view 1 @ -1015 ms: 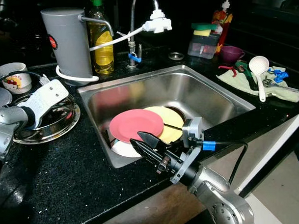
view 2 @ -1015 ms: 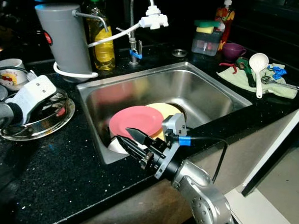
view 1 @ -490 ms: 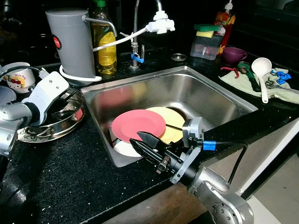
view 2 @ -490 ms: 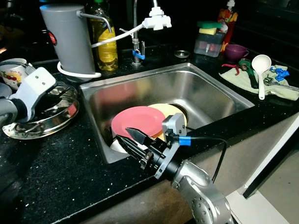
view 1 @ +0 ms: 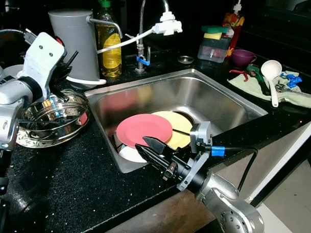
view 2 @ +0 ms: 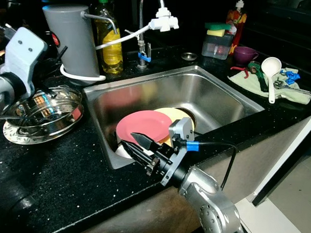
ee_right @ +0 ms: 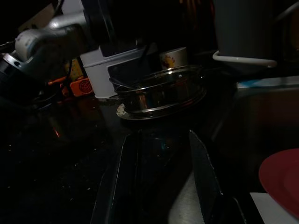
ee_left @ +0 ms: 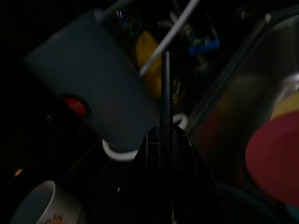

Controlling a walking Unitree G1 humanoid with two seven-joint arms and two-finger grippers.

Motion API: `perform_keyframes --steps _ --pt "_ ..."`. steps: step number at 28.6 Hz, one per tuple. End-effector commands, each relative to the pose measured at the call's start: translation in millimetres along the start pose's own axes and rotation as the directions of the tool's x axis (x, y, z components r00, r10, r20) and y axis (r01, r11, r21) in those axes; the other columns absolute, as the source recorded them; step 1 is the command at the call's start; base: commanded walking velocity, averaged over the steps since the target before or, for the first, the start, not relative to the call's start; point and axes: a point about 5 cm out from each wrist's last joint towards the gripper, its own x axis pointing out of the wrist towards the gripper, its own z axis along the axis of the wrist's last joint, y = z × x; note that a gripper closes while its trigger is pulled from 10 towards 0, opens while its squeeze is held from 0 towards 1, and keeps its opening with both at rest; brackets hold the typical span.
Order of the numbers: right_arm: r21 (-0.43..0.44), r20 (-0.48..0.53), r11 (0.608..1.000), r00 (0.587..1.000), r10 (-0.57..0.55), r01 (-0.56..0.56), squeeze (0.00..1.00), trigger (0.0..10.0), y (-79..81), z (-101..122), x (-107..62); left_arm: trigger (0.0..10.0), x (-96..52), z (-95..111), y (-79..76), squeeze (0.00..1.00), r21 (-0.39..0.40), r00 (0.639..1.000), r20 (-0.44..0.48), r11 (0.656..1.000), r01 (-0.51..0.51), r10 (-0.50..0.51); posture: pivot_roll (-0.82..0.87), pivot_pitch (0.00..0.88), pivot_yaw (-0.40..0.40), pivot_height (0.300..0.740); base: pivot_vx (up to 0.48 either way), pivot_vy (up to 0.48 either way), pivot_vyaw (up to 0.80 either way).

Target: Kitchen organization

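A shiny steel steamer basket (view 1: 52,119) with round walls sits on the speckled black counter (view 1: 66,185), left of the steel sink (view 1: 217,93). A pink plate (view 1: 144,130) overlaps a yellow plate (view 1: 175,127) inside the sink. The left gripper (view 1: 65,67) is raised above the basket (fingers closed on a thin black stick) near a grey canister (view 1: 71,37). The right gripper (view 1: 152,149) reaches over the sink's front edge, fingers parted.

Sink (view 1: 232,101): brushed steel, satin. Desk (view 1: 66,180): glossy black speckled stone. Steamer basket (view 1: 53,118) beside sink: polished metal.
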Motion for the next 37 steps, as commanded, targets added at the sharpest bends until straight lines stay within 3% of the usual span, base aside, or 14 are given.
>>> perform_keyframes --steps 1,2,4,6,8,11,17,19,20,22,23,30,36,37 --pt "-0.001 0.007 1.000 1.000 -0.003 0.003 0.00 10.0 -2.6 1 0.6 0.0 -0.3 17 4.4 0.00 -0.058 0.995 0.096 0.998 -0.018 0.023 -0.05 0.000 -0.020 0.740 0.000 0.000 0.00" --pt "-0.001 0.007 1.000 1.000 -0.003 0.003 0.00 10.0 -2.6 1 0.6 0.0 -0.3 17 4.4 0.00 -0.058 0.995 0.096 0.998 -0.018 0.023 -0.05 0.000 -0.020 0.740 0.000 0.000 0.00" --pt "-0.001 0.008 1.000 1.000 -0.003 0.003 0.00 10.0 -2.6 1 0.9 0.0 0.0 36 -2.2 0.00 -0.224 0.966 0.259 0.973 0.055 0.005 -0.06 0.000 -0.016 0.740 0.000 0.000 0.00" --pt "0.000 0.009 1.000 1.000 -0.003 0.003 0.00 10.0 -2.5 1 1.1 0.0 -1.4 53 -17.7 0.00 -0.410 0.903 0.430 0.884 0.224 -0.030 -0.06 0.000 -0.014 0.740 0.000 0.000 0.00" --pt "0.000 0.010 1.000 1.000 -0.004 0.004 0.00 10.0 -2.4 1 1.3 0.0 -2.4 59 -30.2 0.00 -0.483 0.860 0.506 0.804 0.346 -0.066 -0.06 0.000 -0.012 0.740 0.000 0.000 0.00" --pt "-0.001 0.011 1.000 1.000 -0.005 0.005 0.00 10.0 -2.4 1 1.3 0.0 -2.6 59 -37.6 0.00 -0.496 0.844 0.527 0.772 0.397 -0.095 -0.06 0.000 -0.010 0.740 0.000 0.000 0.00" --pt "0.005 0.016 1.000 1.000 -0.012 0.012 0.00 10.0 -2.6 1 1.3 0.0 0.9 57 -78.3 0.00 -0.499 0.797 0.563 0.679 0.538 -0.217 -0.06 0.000 -0.007 0.740 0.000 0.000 0.00" --pt "0.013 0.020 1.000 1.000 -0.017 0.016 0.00 10.0 -3.1 2 1.2 0.0 5.1 54 -89.4 0.00 -0.495 0.804 0.540 0.679 0.542 -0.249 -0.06 0.000 -0.006 0.740 0.000 0.000 0.00" --pt "0.020 0.023 1.000 1.000 -0.020 0.019 0.00 10.0 -3.5 2 1.2 4.2 9.2 50 -97.6 0.00 -0.497 0.821 0.505 0.687 0.529 -0.267 -0.06 0.000 -0.005 0.740 0.000 0.000 0.00" --pt "0.020 0.023 1.000 1.000 -0.020 0.019 0.00 10.0 -3.5 2 1.2 4.2 9.2 50 -97.6 0.00 -0.497 0.821 0.505 0.687 0.529 -0.267 -0.06 0.000 -0.005 0.740 0.000 0.000 0.00" --pt "0.026 0.027 0.999 0.999 -0.022 0.021 0.00 10.0 -3.8 2 1.2 10.0 13.4 47 -103.8 0.00 -0.507 0.839 0.470 0.695 0.510 -0.274 -0.06 0.000 -0.004 0.740 0.000 0.000 0.00" --pt "0.033 0.029 0.999 0.999 -0.027 0.026 0.00 10.0 -3.7 2 1.2 10.0 26.7 33 -131.9 0.00 -0.428 0.912 0.298 0.814 0.392 -0.282 -0.06 0.000 0.000 0.740 0.000 0.000 -0.68" --pt "0.031 0.031 0.999 0.999 -0.029 0.028 0.00 10.0 -4.0 3 1.2 10.0 29.9 21 -140.1 0.00 -0.380 0.942 0.213 0.866 0.324 -0.259 -0.06 0.000 -0.001 0.740 0.000 0.000 -0.13" --pt "0.028 0.031 0.999 0.999 -0.029 0.028 0.00 10.0 -4.2 3 1.4 10.0 30.5 9 -146.7 0.43 -0.372 0.959 0.146 0.885 0.282 -0.245 -0.06 0.000 -0.001 0.740 0.000 0.000 0.00"
